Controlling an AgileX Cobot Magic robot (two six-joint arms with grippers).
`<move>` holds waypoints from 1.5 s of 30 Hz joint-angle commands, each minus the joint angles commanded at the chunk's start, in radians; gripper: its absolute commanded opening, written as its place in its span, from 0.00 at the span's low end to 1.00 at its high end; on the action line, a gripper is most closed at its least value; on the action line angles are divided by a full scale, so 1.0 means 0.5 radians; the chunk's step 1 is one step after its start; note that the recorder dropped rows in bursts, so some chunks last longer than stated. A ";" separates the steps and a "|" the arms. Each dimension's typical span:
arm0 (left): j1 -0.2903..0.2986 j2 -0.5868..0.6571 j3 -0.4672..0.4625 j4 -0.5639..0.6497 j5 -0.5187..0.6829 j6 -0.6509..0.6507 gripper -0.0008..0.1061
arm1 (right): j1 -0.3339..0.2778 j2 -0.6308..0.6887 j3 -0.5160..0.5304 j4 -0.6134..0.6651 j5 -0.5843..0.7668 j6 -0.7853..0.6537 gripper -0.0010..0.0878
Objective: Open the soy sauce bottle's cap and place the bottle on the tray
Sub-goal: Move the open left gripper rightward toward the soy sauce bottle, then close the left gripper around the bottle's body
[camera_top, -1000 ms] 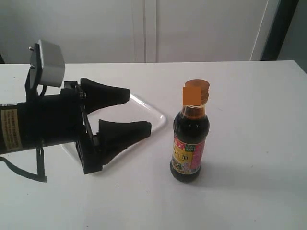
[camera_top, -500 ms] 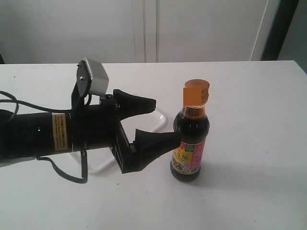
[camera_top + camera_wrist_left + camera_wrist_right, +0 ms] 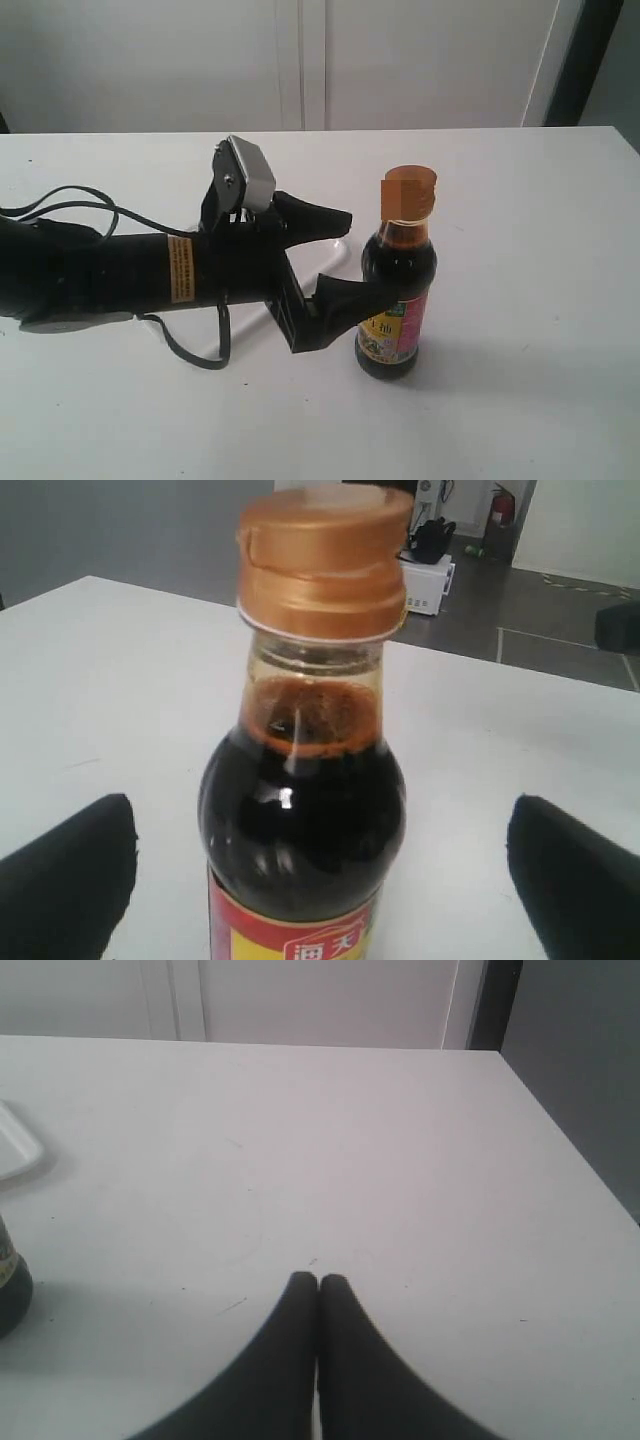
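Note:
The soy sauce bottle (image 3: 398,300) stands upright on the white table, its golden-orange cap (image 3: 410,192) closed. My left gripper (image 3: 362,256) is open and straddles the bottle's body, one finger on each side. In the left wrist view the bottle (image 3: 300,810) and cap (image 3: 325,560) fill the middle, with a gap to each of the fingers (image 3: 65,880). The tray (image 3: 335,250) is mostly hidden behind my left arm. My right gripper (image 3: 318,1282) is shut on nothing, low over bare table; the bottle's base (image 3: 10,1295) and a tray corner (image 3: 15,1150) show at that view's edge.
The left arm and its cable (image 3: 190,345) lie across the table's left half, over the tray. The table's edge (image 3: 565,1160) runs beside the right gripper, with dark floor beyond. A white wall stands behind the table.
My left gripper has travelled right across the tray, from well short of the bottle to having its open fingers around the bottle's body. The bottle has not moved.

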 joint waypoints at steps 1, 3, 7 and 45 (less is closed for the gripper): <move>0.000 0.015 -0.012 0.000 0.000 0.000 0.99 | 0.000 0.000 0.000 0.000 0.000 0.000 0.01; 0.000 0.055 -0.041 0.004 -0.003 0.000 0.99 | 0.000 0.000 0.000 0.000 0.000 0.000 0.01; 0.000 0.122 -0.074 0.004 -0.084 -0.009 0.99 | 0.000 0.000 0.000 0.000 0.000 0.000 0.01; -0.163 0.513 -0.409 -0.148 0.052 0.020 0.98 | 0.000 0.000 0.000 0.000 0.000 0.000 0.01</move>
